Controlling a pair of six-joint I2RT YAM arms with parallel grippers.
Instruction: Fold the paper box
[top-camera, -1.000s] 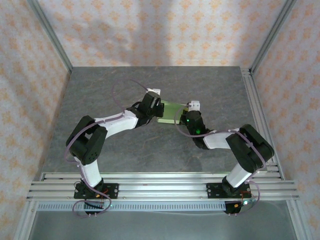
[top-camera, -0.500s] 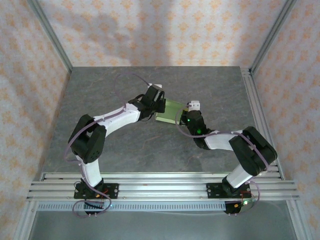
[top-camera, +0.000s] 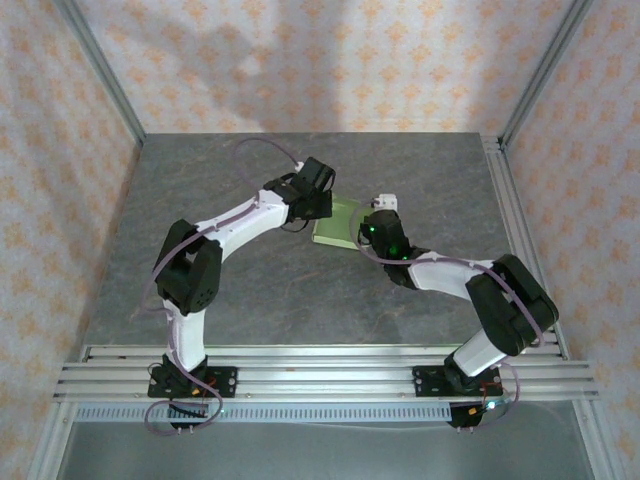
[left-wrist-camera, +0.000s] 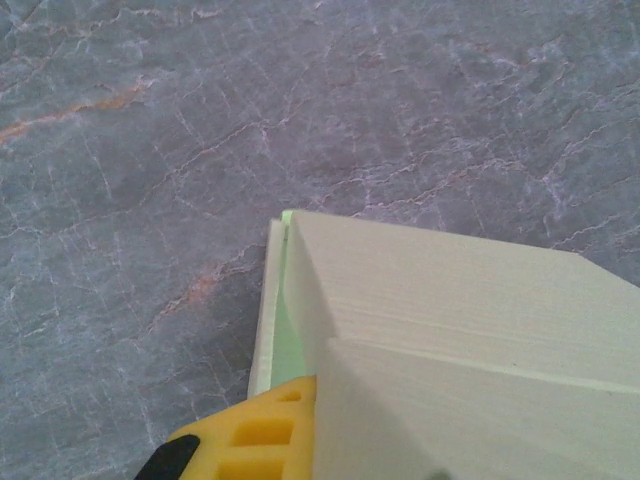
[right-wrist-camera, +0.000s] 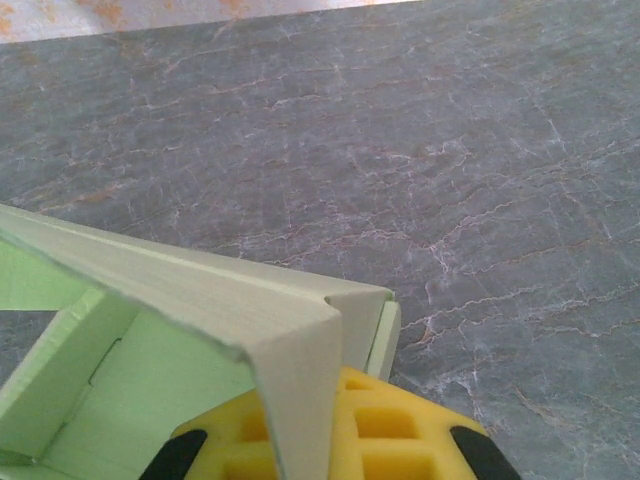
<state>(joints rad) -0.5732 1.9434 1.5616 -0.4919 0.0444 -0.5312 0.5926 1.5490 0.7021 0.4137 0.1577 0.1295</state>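
Paper box (top-camera: 336, 224), partly folded, walls pinched by left claw (top-camera: 327, 207) and right claw (top-camera: 360, 228)

You've turned the left hand a little: your left gripper (top-camera: 324, 204) still sits in about the same place, the paper box (top-camera: 335, 226) turned slightly with it

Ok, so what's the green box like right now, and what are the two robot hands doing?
paper box: partly folded, walls standing up, top open, held from both sides.
left gripper: shut on the paper box at its left edge.
right gripper: shut on the paper box at its right wall.
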